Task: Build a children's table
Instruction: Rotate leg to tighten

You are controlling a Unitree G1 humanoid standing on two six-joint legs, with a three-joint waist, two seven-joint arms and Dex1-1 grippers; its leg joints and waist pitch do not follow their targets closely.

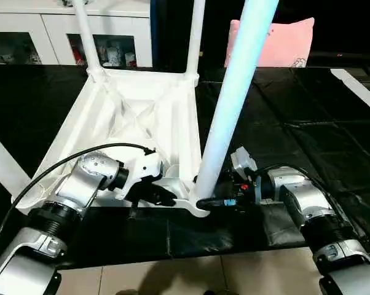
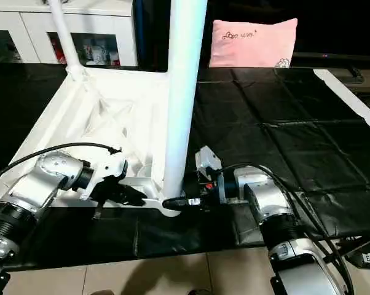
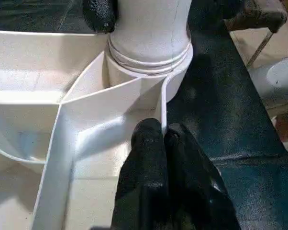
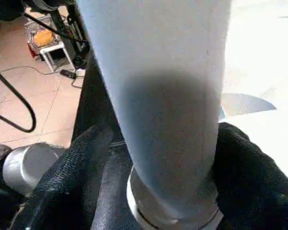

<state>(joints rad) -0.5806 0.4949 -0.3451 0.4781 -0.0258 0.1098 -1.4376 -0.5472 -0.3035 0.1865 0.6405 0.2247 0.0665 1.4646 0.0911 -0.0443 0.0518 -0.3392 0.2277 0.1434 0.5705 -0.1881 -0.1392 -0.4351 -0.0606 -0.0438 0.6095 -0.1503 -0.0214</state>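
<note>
From my station I see the children's table (image 1: 142, 117) lying upside down on the black-covered bench (image 1: 308, 141), ribbed underside up, with its near corner right between my two end effectors. The left end effector (image 3: 163, 139) has its black fingers (image 3: 149, 158) pressed together, pinching the thin white rim wall of the table top just beside the near corner socket (image 3: 149, 72). Straight ahead of that end effector, the near leg (image 1: 234, 98) stands upright in the socket, a ringed collar showing where tube meets socket. The right end effector (image 1: 211, 201) sits on the other side of that same leg, at its base, one finger on each side of the tube; in the right wrist view the fingers (image 4: 249, 177) flank the leg closely, but I cannot tell whether they are gripping it or only bracketing it. Beyond both end effectors, two more legs (image 1: 86, 37) rise from the far corner sockets. Further back, past the table, a pink pillow (image 1: 283, 43) leans at the far edge of the bench, and a white cabinet (image 1: 43, 31) with glass doors stands behind on the left end effector's side. A bare white edge of the bench shows beside the black cover far out on the right end effector's side.
</note>
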